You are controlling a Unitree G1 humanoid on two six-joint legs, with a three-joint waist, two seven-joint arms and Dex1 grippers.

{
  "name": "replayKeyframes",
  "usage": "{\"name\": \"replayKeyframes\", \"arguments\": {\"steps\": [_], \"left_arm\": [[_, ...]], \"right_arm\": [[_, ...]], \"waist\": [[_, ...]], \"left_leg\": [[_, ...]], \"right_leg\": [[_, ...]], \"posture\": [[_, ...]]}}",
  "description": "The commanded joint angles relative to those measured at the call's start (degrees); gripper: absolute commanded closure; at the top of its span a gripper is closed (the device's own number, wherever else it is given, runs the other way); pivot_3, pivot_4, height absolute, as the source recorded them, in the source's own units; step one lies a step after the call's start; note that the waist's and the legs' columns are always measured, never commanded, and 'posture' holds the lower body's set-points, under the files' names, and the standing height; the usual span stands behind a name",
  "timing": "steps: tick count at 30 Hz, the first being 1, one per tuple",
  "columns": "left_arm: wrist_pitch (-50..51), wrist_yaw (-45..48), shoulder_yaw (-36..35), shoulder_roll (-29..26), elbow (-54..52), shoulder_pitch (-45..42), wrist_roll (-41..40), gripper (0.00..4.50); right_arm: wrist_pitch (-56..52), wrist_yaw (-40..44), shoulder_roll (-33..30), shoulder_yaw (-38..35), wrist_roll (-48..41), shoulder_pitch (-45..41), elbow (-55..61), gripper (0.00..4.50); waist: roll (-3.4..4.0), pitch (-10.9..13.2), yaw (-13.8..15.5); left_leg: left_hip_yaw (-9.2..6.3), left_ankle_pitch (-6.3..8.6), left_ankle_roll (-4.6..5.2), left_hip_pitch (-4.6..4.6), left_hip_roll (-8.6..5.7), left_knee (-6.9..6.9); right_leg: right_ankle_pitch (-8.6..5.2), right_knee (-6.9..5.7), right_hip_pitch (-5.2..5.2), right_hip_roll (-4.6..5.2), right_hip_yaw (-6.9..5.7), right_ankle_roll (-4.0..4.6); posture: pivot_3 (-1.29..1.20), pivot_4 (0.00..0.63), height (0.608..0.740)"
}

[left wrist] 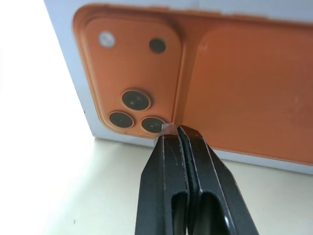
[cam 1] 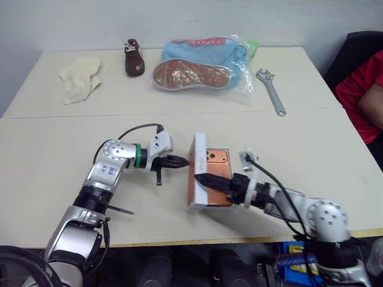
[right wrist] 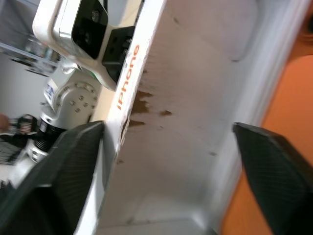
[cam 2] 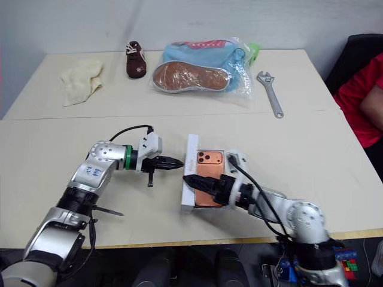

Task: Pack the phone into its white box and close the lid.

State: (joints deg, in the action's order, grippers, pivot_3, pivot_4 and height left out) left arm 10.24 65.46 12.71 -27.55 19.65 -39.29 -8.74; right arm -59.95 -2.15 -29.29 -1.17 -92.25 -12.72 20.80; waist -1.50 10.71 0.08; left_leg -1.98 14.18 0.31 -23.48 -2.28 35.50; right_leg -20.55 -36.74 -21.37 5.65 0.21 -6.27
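Observation:
The copper-orange phone [cam 1: 216,159] lies back up in the white box [cam 2: 194,209] at the middle of the near table, lenses at the far end. The lid [cam 1: 198,146] stands tilted on its long edge along the box's left side. Its white inside [right wrist: 186,98] faces the phone and its outer face [left wrist: 234,83] carries an orange phone picture. My left gripper [cam 1: 182,161] is shut, tips right at that printed face. My right gripper [cam 1: 201,178] reaches over the phone from the near right, open, one finger on each side of the lid's near end.
On the far table lie a cream cloth [cam 1: 81,78], a small brown shoe [cam 1: 133,57], a shoe in a plastic bag [cam 1: 197,66] and a wrench [cam 1: 272,89]. A person in red [cam 1: 362,95] sits at the right edge.

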Motion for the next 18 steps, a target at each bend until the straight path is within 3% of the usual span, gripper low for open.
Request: {"name": "replayKeyframes", "arguments": {"steps": [1,6,9,12,16,18], "left_arm": [[-1.8,0.8,1.1,2.2,1.1,-2.3,0.4,4.50],[-3.6,-0.3,1.4,6.0,3.6,-4.3,1.1,4.50],[-4.0,-1.6,0.1,7.5,4.1,-5.7,0.8,4.50],[-1.4,-0.7,-2.4,6.3,3.9,-7.2,-1.3,4.50],[4.1,6.3,-3.9,1.7,1.2,-7.4,-5.3,4.50],[0.9,9.2,-1.6,-0.9,2.6,-6.8,-2.5,4.50]], "right_arm": [[-1.6,4.6,-7.9,-5.6,-3.0,2.5,7.7,0.02],[-1.7,15.2,-19.0,-13.9,-2.8,8.2,14.2,0.02],[-0.3,23.5,-24.2,-15.6,6.3,12.3,19.0,0.02],[2.6,29.0,-26.5,-14.9,14.6,15.8,21.3,0.58],[6.5,36.0,-28.2,-12.4,24.6,19.3,23.8,2.00],[9.5,38.6,-29.2,-9.1,31.8,20.3,24.8,2.69]], "waist": [[-0.01,0.0,0.1],[-0.01,0.0,0.3],[-0.03,0.0,0.3],[-0.05,0.0,0.2],[-0.05,0.0,-0.2],[-0.05,0.0,-0.1]], "left_leg": [[0.00,0.04,0.07,-0.05,0.01,0.13],[-0.02,0.14,0.23,-0.24,0.02,0.52],[-0.01,0.18,0.31,-0.32,0.02,0.61],[-0.01,0.18,0.31,-0.39,0.03,0.66],[0.03,0.17,0.29,-0.38,0.02,0.67],[0.03,0.16,0.27,-0.37,0.02,0.67]], "right_leg": [[0.00,0.02,0.02,-0.01,-0.01,-0.01],[0.09,0.09,0.08,-0.03,-0.04,-0.17],[0.16,0.20,0.09,-0.06,-0.02,-0.30],[0.19,0.21,0.04,-0.12,-0.01,-0.35],[0.20,0.11,-0.02,-0.17,-0.06,-0.36],[0.19,0.10,-0.02,-0.17,-0.05,-0.36]], "posture": [[0.00,0.150,0.740],[0.00,0.150,0.740],[0.00,0.150,0.740],[0.00,0.150,0.740],[0.00,0.150,0.740],[0.00,0.150,0.740]]}}
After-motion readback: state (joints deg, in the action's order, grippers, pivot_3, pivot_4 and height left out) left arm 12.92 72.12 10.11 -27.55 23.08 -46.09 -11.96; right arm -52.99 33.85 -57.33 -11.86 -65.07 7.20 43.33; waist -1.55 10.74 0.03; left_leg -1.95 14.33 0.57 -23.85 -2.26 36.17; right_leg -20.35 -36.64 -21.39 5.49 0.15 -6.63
